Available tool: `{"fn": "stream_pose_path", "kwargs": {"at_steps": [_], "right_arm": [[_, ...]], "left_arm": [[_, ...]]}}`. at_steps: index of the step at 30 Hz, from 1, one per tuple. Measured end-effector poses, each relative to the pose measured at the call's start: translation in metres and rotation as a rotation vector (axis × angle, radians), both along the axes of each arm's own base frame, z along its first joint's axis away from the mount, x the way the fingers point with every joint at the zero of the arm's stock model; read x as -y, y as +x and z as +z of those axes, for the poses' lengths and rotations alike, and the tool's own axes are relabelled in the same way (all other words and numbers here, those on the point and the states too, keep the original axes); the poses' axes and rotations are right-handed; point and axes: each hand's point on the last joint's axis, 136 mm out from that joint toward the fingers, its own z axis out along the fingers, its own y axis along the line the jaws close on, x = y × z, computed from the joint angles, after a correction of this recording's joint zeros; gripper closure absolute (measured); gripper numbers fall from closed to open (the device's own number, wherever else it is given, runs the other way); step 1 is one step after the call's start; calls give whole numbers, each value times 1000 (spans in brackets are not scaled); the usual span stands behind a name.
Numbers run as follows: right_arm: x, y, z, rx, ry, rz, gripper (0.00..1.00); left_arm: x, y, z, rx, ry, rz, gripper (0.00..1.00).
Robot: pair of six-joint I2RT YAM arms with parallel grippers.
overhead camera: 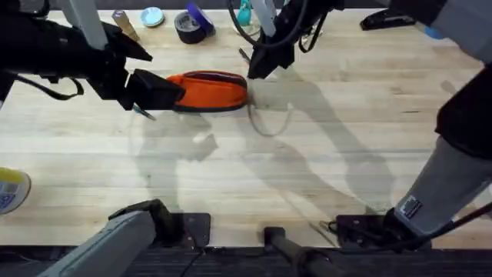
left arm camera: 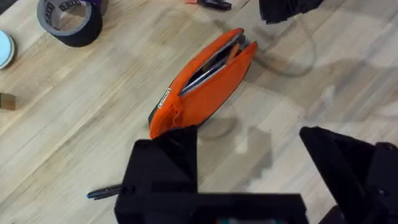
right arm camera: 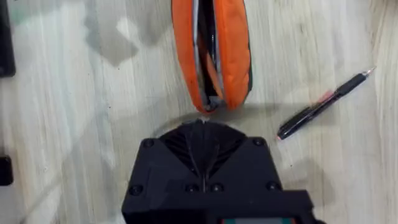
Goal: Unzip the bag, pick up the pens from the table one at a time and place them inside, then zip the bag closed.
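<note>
Overhead, bag: the orange bag (overhead camera: 209, 91) lies lengthwise on the worktop (overhead camera: 323, 161), toward the far side, left of middle.
Overhead, left tool: the left tool (overhead camera: 157, 92) sits at the bag's left end; whether it grips the fabric I cannot tell.
Overhead, right tool: the right tool (overhead camera: 257, 68) hangs just beyond the bag's right end.
Overhead, far edge: a roll of dark tape (overhead camera: 190, 26).
Left wrist, bag: zipper open, dark lining and a silvery pen (left arm camera: 208, 65) showing inside.
Left wrist, left tool: fingers spread wide, one finger (left arm camera: 163, 165) high over the bag's near end.
Left wrist, loose pen: partly hidden by that finger (left arm camera: 104, 192).
Right wrist, right tool: fingers closed together, their tips at the bag's end (right arm camera: 211, 53).
Right wrist, second pen: on the worktop beside the bag (right arm camera: 324, 104).
</note>
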Motion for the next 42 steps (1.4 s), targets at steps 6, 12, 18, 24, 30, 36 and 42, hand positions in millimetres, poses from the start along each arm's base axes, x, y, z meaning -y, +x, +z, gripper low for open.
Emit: {"fn": "stream_pose_path", "kwargs": {"at_steps": [6,12,18,24,30,36,42], "right_arm": [[-4,4,-6,5,6,3,971],[-19,12,-21,14,34,25,971],[-30,6,-24,14,39,49,971],[-40,7,-33,19,45,68,973],[-47,11,-50,11,49,74,971],[-52,18,-50,43,67,77,971],[-57,16,-64,20,62,88,971]], "left_arm": [[0,0,0,0,0,0,8],[0,0,0,0,0,0,7],[0,0,0,0,0,0,6],[0,0,0,0,0,0,7],[0,0,0,0,0,0,7],[0,0,0,0,0,0,7],[0,0,0,0,0,0,6]]}}
